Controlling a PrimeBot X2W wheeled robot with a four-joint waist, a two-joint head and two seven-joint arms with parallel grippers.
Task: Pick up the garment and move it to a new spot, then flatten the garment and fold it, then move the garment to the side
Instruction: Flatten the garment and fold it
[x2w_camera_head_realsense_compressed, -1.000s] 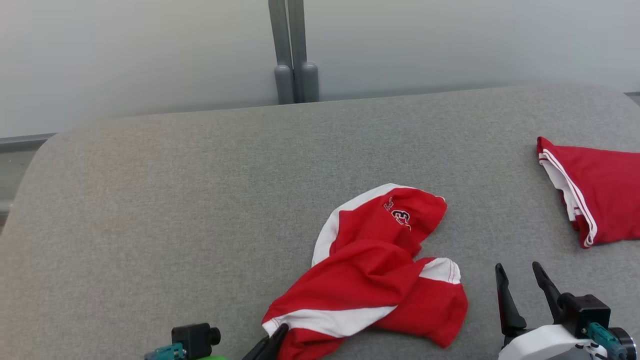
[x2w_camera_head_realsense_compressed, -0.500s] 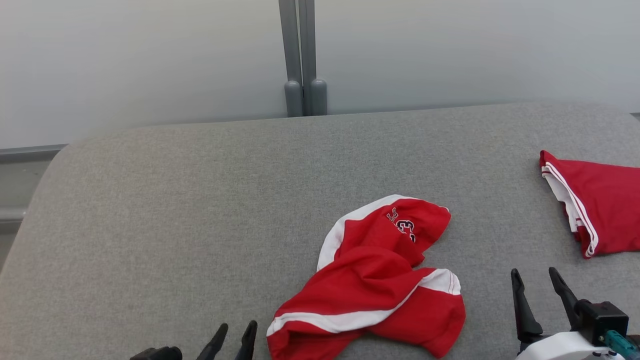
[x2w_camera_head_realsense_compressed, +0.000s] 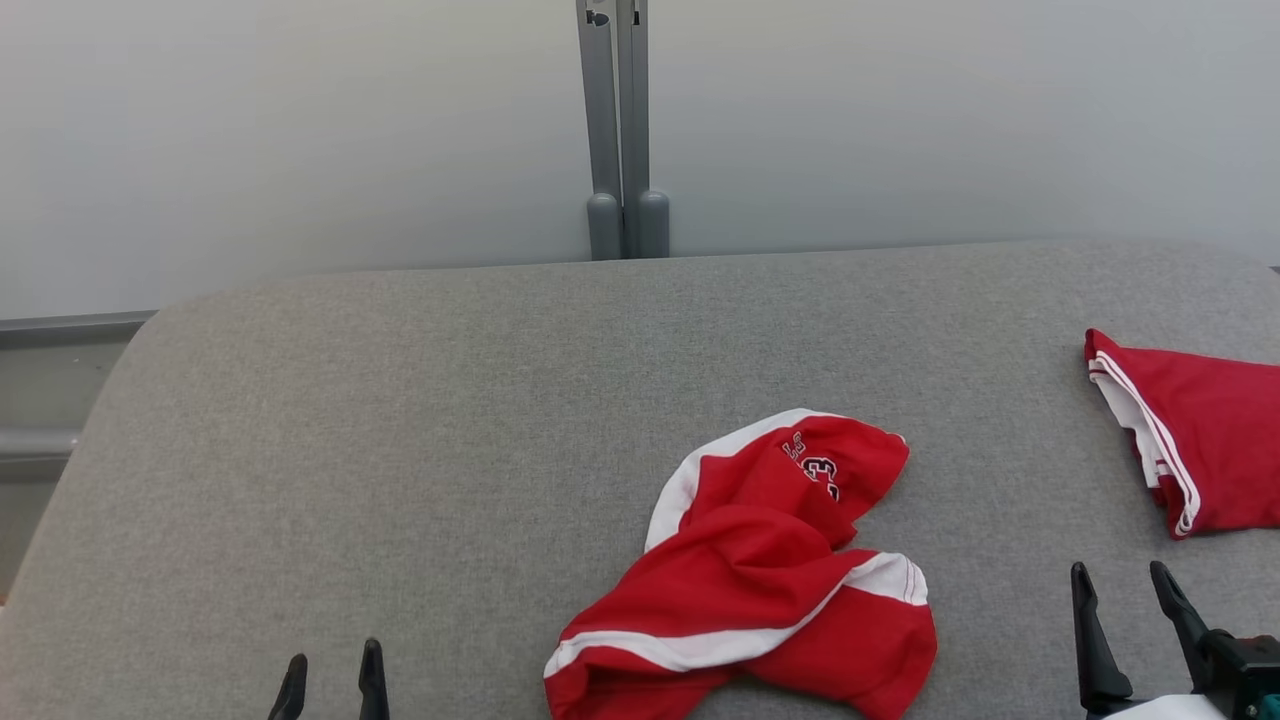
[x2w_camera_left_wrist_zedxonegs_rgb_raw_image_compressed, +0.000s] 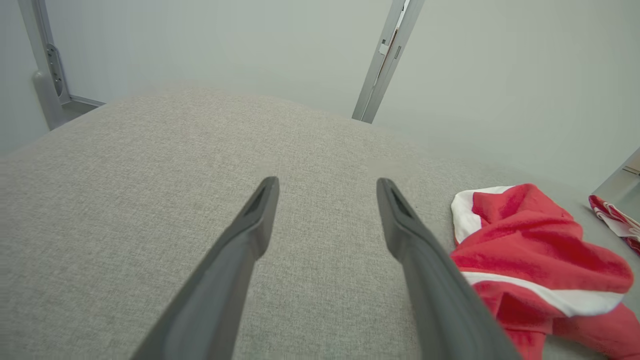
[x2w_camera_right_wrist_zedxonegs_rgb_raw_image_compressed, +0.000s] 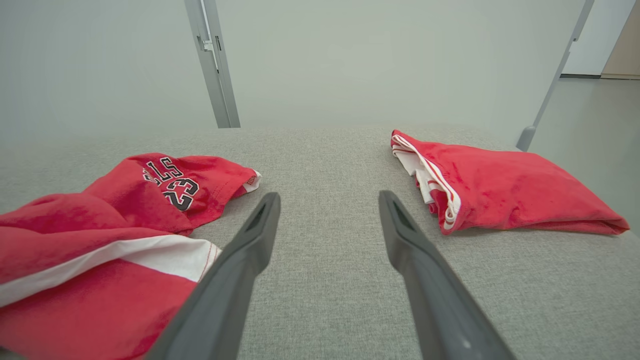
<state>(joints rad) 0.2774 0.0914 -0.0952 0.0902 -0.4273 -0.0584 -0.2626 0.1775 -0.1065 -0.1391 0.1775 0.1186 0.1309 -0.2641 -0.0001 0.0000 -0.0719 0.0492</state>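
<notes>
My left gripper (x2w_camera_head_realsense_compressed: 333, 668) shows at the front left of the grey tabletop (x2w_camera_head_realsense_compressed: 400, 450), fingers spread wide and holding nothing, apart from the garment on its right. My right gripper (x2w_camera_head_realsense_compressed: 1120, 592) is equally wide, nothing between its fingers, at the front right. Between the two lies the garment (x2w_camera_head_realsense_compressed: 760, 590), a red jersey with white bands and dark numerals, crumpled in a heap on the tabletop. A second red garment (x2w_camera_head_realsense_compressed: 1210, 430), folded, rests at the right edge. A grey post (x2w_camera_head_realsense_compressed: 622, 130) stands behind, against a pale wall.
</notes>
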